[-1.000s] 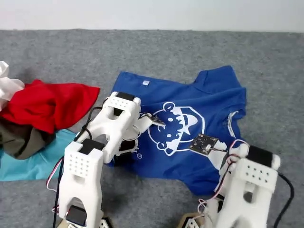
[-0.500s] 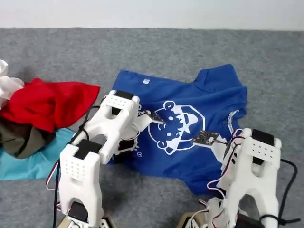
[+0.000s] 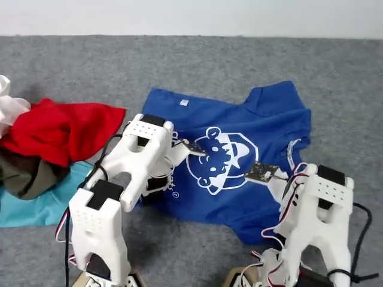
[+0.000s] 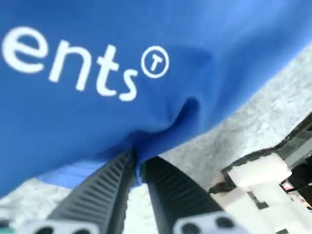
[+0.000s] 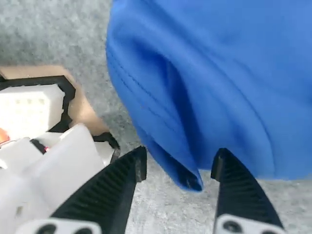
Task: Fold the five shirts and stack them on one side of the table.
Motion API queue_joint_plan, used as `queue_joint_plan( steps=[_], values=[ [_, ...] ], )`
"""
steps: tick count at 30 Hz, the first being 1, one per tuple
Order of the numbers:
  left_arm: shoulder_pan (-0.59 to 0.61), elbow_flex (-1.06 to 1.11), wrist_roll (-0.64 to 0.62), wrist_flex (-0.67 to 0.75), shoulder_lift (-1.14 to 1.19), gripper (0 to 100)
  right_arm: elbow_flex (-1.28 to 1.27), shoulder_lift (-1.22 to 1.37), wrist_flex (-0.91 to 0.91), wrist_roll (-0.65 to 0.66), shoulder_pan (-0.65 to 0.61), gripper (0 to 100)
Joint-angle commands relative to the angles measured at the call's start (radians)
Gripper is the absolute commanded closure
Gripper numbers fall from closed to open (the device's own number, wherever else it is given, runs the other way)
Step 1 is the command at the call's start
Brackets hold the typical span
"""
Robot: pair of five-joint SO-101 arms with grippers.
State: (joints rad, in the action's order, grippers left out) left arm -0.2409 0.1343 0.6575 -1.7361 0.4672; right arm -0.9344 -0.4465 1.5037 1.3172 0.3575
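Step in hand: judging by the layout, this is the first fold of the blue shirt, with both arms working on its near edge. No folded stack can be seen, so the task looks barely begun.
Next move: the right end effector probably needs to clamp the hem between its fingers. Both arms can then lift the near edge together and carry it over the shirt's far side. An uneven lift would likely skew the fold.
Bench (image 3: pixel 72 66): a grey carpeted surface that carries all the shirts.
Blue shirt (image 3: pixel 269 119): it lies spread out, print side up, in the middle of the bench. Its near edge lies under the two arms.
Other shirts: these lie unfolded in a heap at one side, close beside the blue one. A red shirt (image 3: pixel 66 128) lies on top, with a white shirt (image 3: pixel 9 107), a dark shirt (image 3: pixel 24 173) and a teal shirt (image 3: pixel 36 206) around it.
Left end effector (image 4: pixel 138 163): it is pinched tight on a pucker of the blue shirt (image 4: pixel 146 48), right at the fabric's edge and beside the print.
Right end effector (image 5: pixel 180 163): its fingers are spread wide and hold nothing. The stitched hem of the blue shirt (image 5: pixel 219 58) lies between them, not yet gripped.
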Motion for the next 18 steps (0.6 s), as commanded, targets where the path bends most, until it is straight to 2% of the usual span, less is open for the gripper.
queue_joint_plan(
  steps=[1, 5, 18],
  values=[
    [0.005, 0.002, -0.014, -0.021, -0.071, 99, -0.025, 0.002, -0.021, 0.066, 0.012, 86.9],
    [0.006, 0.002, -0.014, -0.021, -0.071, 99, -0.029, 0.001, -0.030, 0.078, 0.012, 99.4],
    [0.012, 0.042, -0.021, -0.021, -0.075, 99, -0.034, 0.001, -0.226, 0.075, 0.008, 98.9]
  ],
)
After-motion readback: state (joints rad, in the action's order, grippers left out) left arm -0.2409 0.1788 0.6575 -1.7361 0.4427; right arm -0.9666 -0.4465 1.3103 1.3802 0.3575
